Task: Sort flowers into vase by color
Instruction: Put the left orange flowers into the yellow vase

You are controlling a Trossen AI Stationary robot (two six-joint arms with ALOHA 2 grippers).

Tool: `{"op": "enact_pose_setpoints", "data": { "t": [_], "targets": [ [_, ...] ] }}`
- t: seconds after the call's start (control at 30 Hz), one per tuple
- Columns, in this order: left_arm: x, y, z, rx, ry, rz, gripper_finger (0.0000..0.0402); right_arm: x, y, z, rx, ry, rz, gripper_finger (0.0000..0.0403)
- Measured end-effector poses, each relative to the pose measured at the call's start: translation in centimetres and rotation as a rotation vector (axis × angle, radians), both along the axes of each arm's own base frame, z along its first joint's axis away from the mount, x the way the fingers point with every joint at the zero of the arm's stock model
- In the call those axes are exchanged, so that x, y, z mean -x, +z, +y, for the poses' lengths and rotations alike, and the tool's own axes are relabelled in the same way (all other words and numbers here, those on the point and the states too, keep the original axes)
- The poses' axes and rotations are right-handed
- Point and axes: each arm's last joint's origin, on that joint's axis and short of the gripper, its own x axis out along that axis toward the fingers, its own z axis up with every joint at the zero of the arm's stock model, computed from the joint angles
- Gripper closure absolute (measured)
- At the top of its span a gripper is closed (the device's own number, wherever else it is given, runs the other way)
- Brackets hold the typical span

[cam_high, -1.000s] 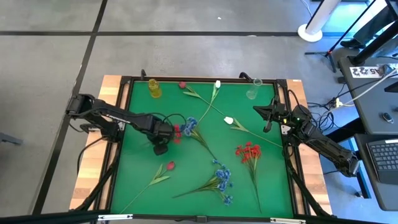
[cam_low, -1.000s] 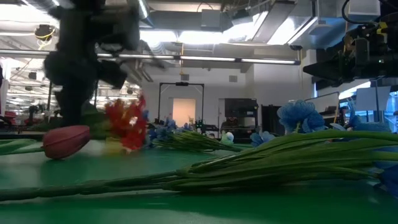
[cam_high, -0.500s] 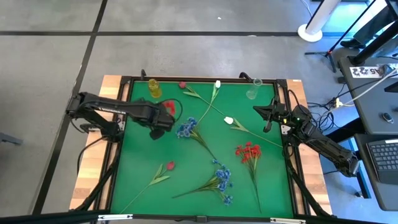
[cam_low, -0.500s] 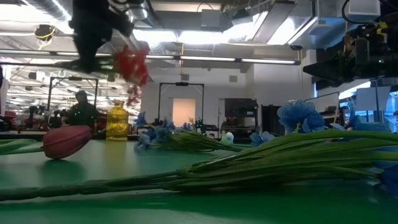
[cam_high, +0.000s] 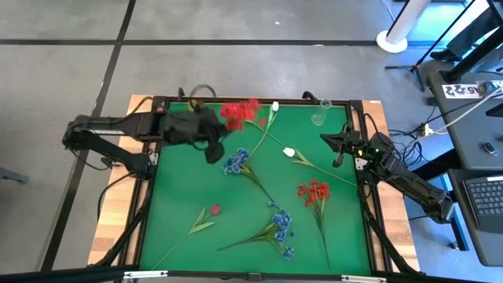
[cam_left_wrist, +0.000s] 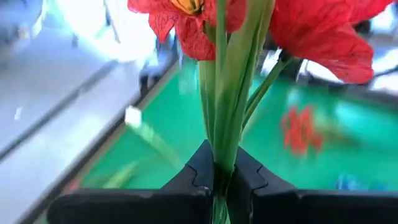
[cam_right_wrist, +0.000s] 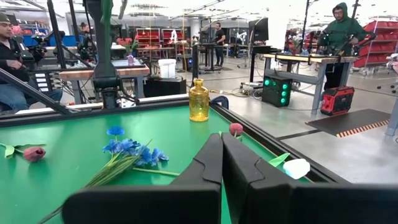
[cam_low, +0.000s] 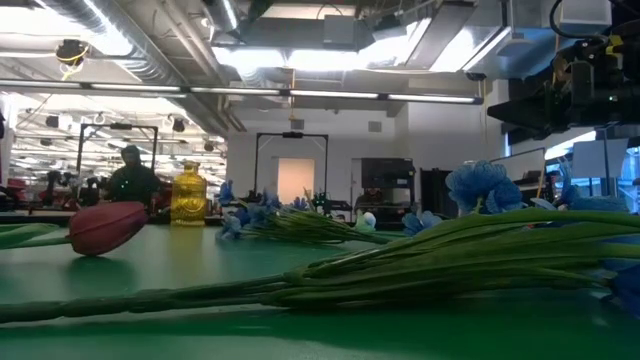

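My left gripper (cam_high: 217, 134) (cam_left_wrist: 219, 177) is raised over the table's far left part, shut on a flower with red blossoms (cam_high: 240, 112) (cam_left_wrist: 323, 31). It is out of the low view. On the green mat lie two blue blossom clusters (cam_high: 236, 163) (cam_high: 279, 224), a red cluster (cam_high: 313, 192), two red-pink tulip buds (cam_high: 214, 210) (cam_low: 105, 227) and two white tulips (cam_high: 275, 106) (cam_high: 289, 152). A yellow vase (cam_low: 188, 195) (cam_right_wrist: 199, 99) and a clear vase (cam_high: 318, 116) stand at the far edge. My right gripper (cam_high: 339, 149) (cam_right_wrist: 221, 162) waits shut at the right edge. My left gripper pinches the bundle of green stems (cam_left_wrist: 219, 155) between its two fingers, a short way below the red blossoms. The stems rise out from between the fingertips, and the blossoms stand beyond them. The flower is lifted clear of the mat; its lower stem is hidden by the gripper.
A black frame (cam_high: 259, 101) runs round the green mat. Long green stems (cam_low: 400, 270) lie across the near part of the mat. People and workbenches show in the room beyond the table (cam_right_wrist: 339, 37).
My left gripper has risen from the mat and gone toward the far edge, tipping from pointing down to nearer level. It stays shut on the red flower, which has come up off the mat beside the blue cluster and is now held clear in the air.
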Motion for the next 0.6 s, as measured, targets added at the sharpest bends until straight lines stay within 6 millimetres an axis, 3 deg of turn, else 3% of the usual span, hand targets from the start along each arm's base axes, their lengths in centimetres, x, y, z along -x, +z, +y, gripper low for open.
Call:
{"op": "enact_pose_setpoints", "data": {
  "t": [0.13, 0.3, 0.37, 0.6],
  "targets": [
    [0.1, -0.4, 2.4, -0.052, 0.055, -0.148, 0.0391, 0.0, 0.0, 0.0, 0.0, 0.0, 0.0, 0.0402],
    [0.7, -4.2, 6.2, 0.004, 0.118, -0.188, 0.039, 0.0, 0.0, 0.0, 0.0, 0.0, 0.0, 0.0402],
    [1.6, -5.4, 7.2, 0.001, 0.156, -0.197, 0.039, 0.0, 0.0, 0.0, 0.0, 0.0, 0.0, 0.0402],
    [7.0, -5.5, 9.6, -0.124, 0.392, -0.297, 0.039, 0.0, 0.0, 0.0, 0.0, 0.002, 0.0, 0.0402]
  ]
}}
